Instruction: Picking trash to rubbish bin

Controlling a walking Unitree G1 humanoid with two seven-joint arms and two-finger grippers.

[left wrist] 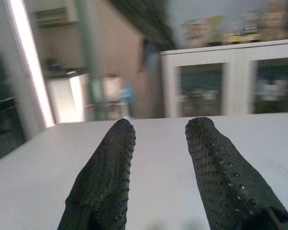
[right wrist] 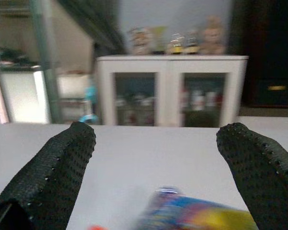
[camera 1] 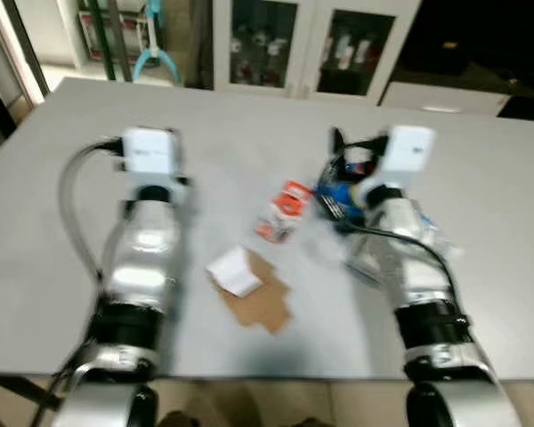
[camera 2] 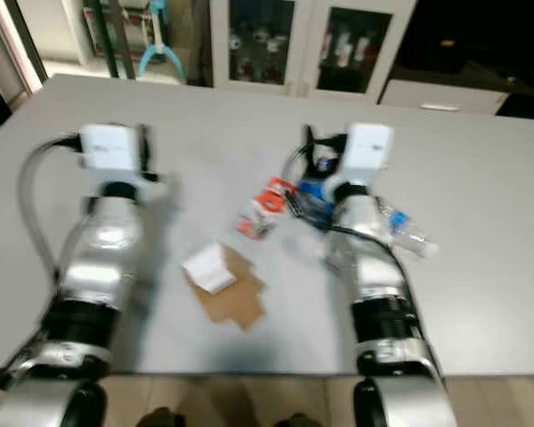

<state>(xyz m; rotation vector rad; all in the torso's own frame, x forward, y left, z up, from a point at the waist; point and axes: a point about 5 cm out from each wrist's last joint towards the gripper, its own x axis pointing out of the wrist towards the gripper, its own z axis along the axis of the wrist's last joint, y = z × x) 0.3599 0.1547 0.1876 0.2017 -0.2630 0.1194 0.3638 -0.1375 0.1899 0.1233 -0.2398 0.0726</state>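
Grey table (camera 1: 481, 205), both arms outstretched above.

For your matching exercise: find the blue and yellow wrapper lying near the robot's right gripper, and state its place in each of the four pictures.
Left eye view: the blue wrapper lies right of centre, beside the right arm.
Right eye view: it lies near centre, left of the same arm.
Left wrist view: not in it.
Right wrist view: bottom centre, between the right gripper's fingers, blurred.
Shared landmark: the white glass-door cabinet behind the table.
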